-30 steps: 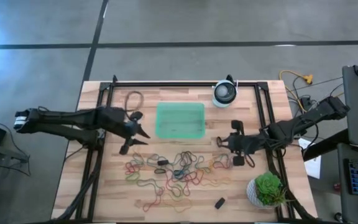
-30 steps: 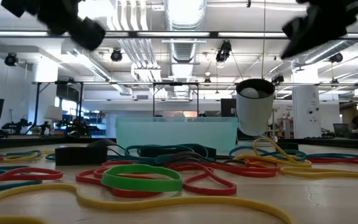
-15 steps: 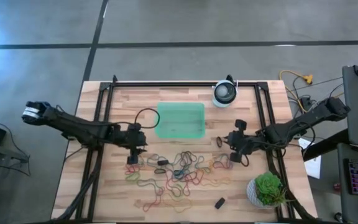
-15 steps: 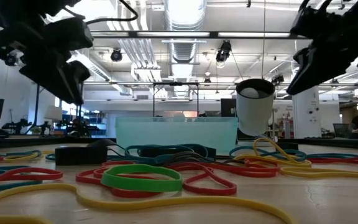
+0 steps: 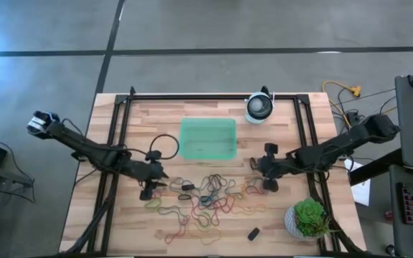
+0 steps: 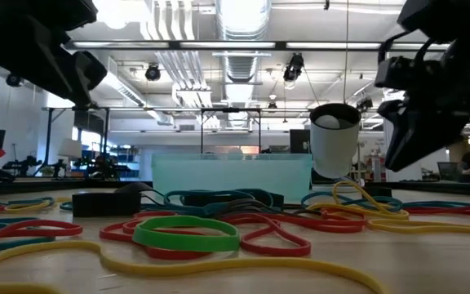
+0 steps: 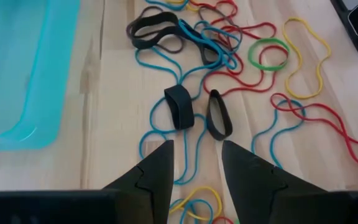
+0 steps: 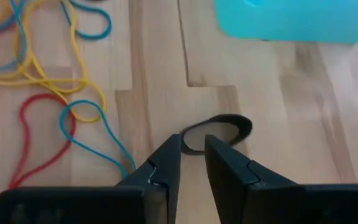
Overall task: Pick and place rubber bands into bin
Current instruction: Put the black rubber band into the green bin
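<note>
Hovering over rubber bands (image 5: 205,195) scattered on desk (image 5: 278,222) near bin (image 5: 207,138): left end effector (image 7: 196,160) spread, empty; right end effector (image 8: 192,157) narrowly parted above a black band (image 8: 219,132), pinching nothing.

Rubber bands (image 6: 188,232) strewn on counter (image 6: 431,261) before the bin (image 6: 231,176); white cup-like device (image 6: 334,149) just beside bin.

Since 1 second ago, the left gripper (image 5: 149,188) swings from beside the bin (image 5: 207,139) down to the left edge of the rubber bands (image 5: 205,197). The right gripper (image 5: 264,172) shifts slightly toward the pile, over a black band (image 8: 216,132).
</note>
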Motion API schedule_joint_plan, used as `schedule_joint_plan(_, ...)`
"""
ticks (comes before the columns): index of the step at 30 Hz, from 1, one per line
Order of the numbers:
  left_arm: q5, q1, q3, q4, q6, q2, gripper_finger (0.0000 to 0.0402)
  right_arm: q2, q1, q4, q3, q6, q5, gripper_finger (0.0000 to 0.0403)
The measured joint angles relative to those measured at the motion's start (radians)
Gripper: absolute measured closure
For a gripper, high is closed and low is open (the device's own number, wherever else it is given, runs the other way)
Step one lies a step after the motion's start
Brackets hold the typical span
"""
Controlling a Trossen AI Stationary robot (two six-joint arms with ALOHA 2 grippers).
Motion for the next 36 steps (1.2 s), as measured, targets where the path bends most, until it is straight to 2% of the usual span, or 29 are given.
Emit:
schedule_joint_plan(5, -0.009, -0.014, -0.003, -0.001, 0.0, -0.001, 0.0281, 0.089, -0.001, 0.053, 0.014, -0.07, 0.032, 0.0335)
schedule_joint_plan(12, -0.01, -0.014, -0.005, -0.001, 0.0, -0.001, 0.0281, 0.172, -0.001, 0.056, 0.046, -0.08, 0.045, 0.0335)
schedule_joint_plan(28, -0.021, -0.014, -0.006, 0.0, -0.005, -0.001, 0.0281, 0.22, -0.042, 0.049, 0.042, -0.026, 0.01, 0.0336)
schedule_joint_plan(31, -0.022, -0.014, -0.006, 0.0, -0.005, -0.001, 0.0281, 0.22, -0.044, 0.049, 0.036, -0.002, -0.023, 0.0348)
schedule_joint_plan(36, -0.022, -0.014, -0.006, 0.0, -0.005, -0.001, 0.0281, 0.22, -0.044, 0.053, 0.027, 0.006, -0.035, 0.039)
